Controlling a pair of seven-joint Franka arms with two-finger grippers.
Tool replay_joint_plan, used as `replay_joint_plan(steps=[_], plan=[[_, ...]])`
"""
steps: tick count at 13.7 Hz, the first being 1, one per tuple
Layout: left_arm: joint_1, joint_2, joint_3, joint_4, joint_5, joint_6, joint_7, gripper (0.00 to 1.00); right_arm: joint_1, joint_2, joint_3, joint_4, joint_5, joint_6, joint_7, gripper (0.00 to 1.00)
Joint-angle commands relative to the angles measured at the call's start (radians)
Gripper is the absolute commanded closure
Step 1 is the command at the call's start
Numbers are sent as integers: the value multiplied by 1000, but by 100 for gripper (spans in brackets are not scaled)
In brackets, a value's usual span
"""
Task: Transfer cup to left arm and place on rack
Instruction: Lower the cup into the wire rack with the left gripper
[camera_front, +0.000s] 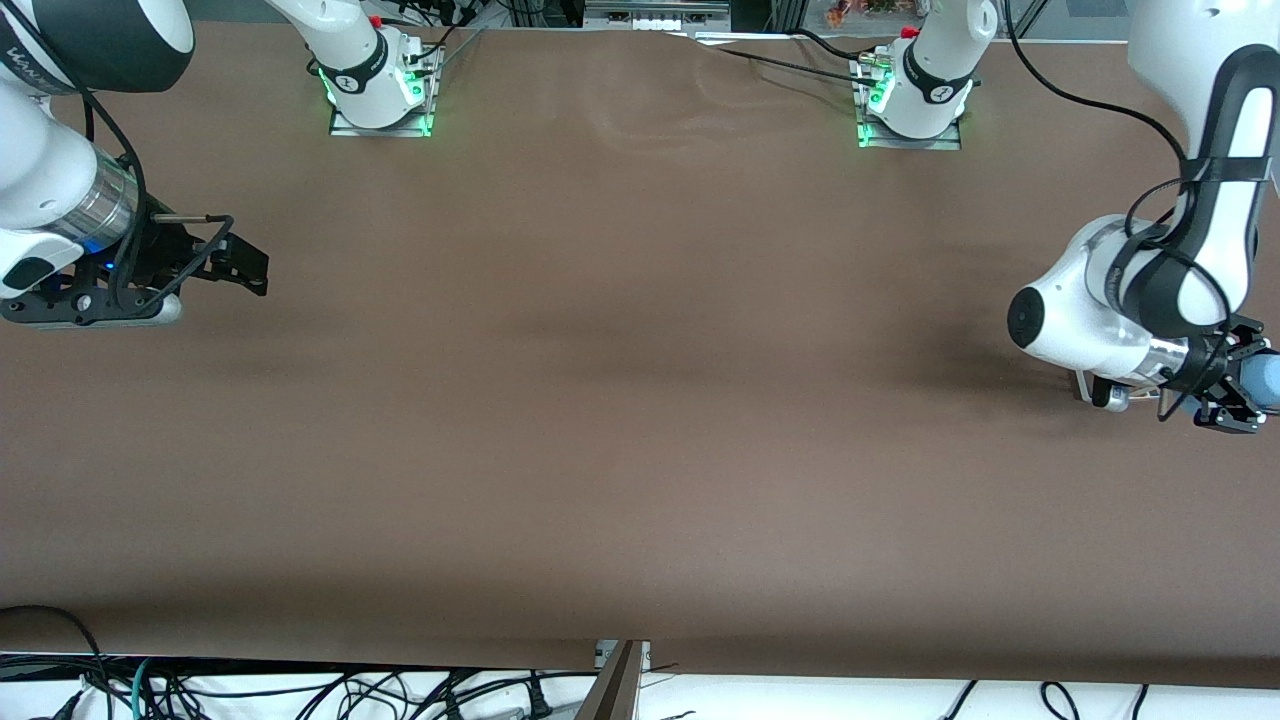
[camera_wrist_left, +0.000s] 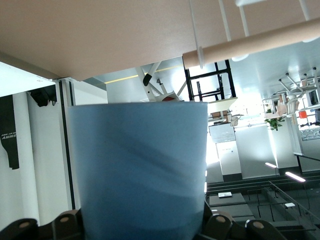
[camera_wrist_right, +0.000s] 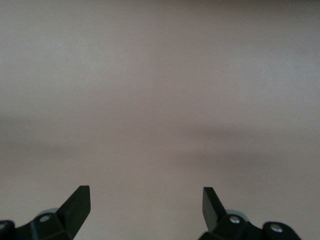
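Left hand (camera_front: 1232, 400): I am clamping it on the cup (camera_wrist_left: 139, 170), fingers pressing into the lower part of the wall, over the bench (camera_front: 640, 400) at the left arm's end.
Cup: it is sitting in my left hand, only a sliver of light blue showing in the front view at the picture's edge; in the left wrist view it is filling the middle, its rim pointing away from my wrist.
Rack (camera_wrist_left: 250, 44): its wooden rod and white wires are showing just past the cup's rim in the left wrist view; it is not showing in the front view.
Right hand (camera_front: 225, 262): I am holding it with fingers wide apart and nothing between them, waiting at the right arm's end of the bench.
Handling: I am judging the cup light, thin-walled and smooth, so likely slippery and apt to flex under a hard squeeze.
Hold: I am favouring a moderate grip across the wall near the base, leaving the rim free for the rack.
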Motion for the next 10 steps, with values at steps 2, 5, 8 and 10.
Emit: replay_joint_plan(steps=[2, 5, 8, 10], plan=[[1, -22, 8, -65, 43, 11, -47, 100, -13, -24, 23, -51, 9, 16, 4, 0], [1, -23, 8, -109, 37, 10, -104, 100, 9, -44, 4, -64, 29, 8, 6, 0], [1, -45, 8, -150, 37, 4, -129, 100, 88, -61, -98, -68, 52, 0, 11, 0], [1, -53, 8, -164, 37, 2, -129, 100, 98, -55, -112, -67, 66, 0, 7, 0]])
